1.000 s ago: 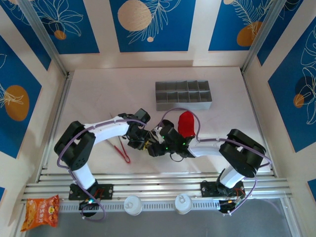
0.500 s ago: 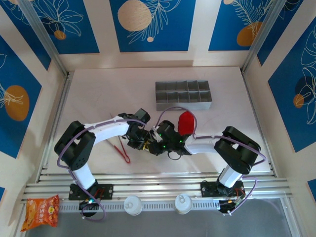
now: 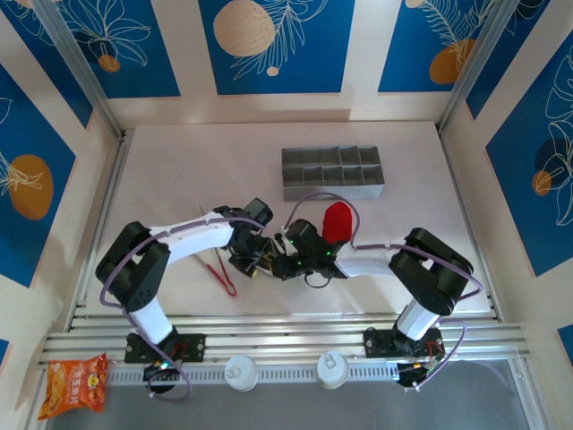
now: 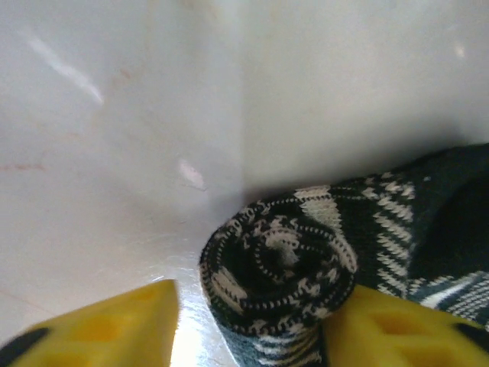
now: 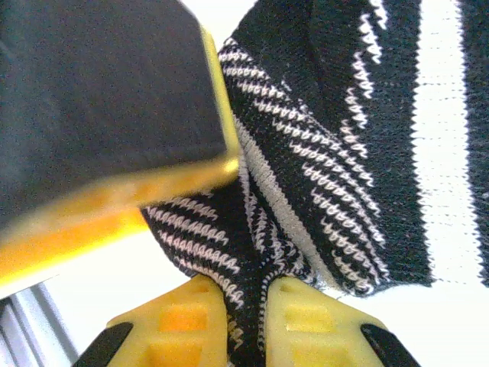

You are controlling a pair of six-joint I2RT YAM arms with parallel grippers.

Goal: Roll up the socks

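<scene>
The black sock with grey-white stripes (image 4: 279, 264) lies on the white table, wound into a tight roll. My left gripper (image 4: 260, 306) stands open around the roll. Its right finger (image 4: 397, 329) touches the roll, while its left finger (image 4: 107, 325) is apart from it. My right gripper (image 5: 244, 306) is shut on a pinched fold of the same black sock (image 5: 321, 153). In the top view both grippers meet at the table's middle front, left gripper (image 3: 254, 262) beside right gripper (image 3: 285, 263). The red sock (image 3: 337, 222) lies flat just behind the right wrist.
Thin red-handled tongs (image 3: 221, 273) lie left of the left gripper. A grey compartment box (image 3: 333, 172) stands behind the arms. A snack bag (image 3: 76, 381) and two white caps (image 3: 240, 372) sit below the table's front rail.
My right gripper shut on the black sock. Then my left gripper opened off the roll.
</scene>
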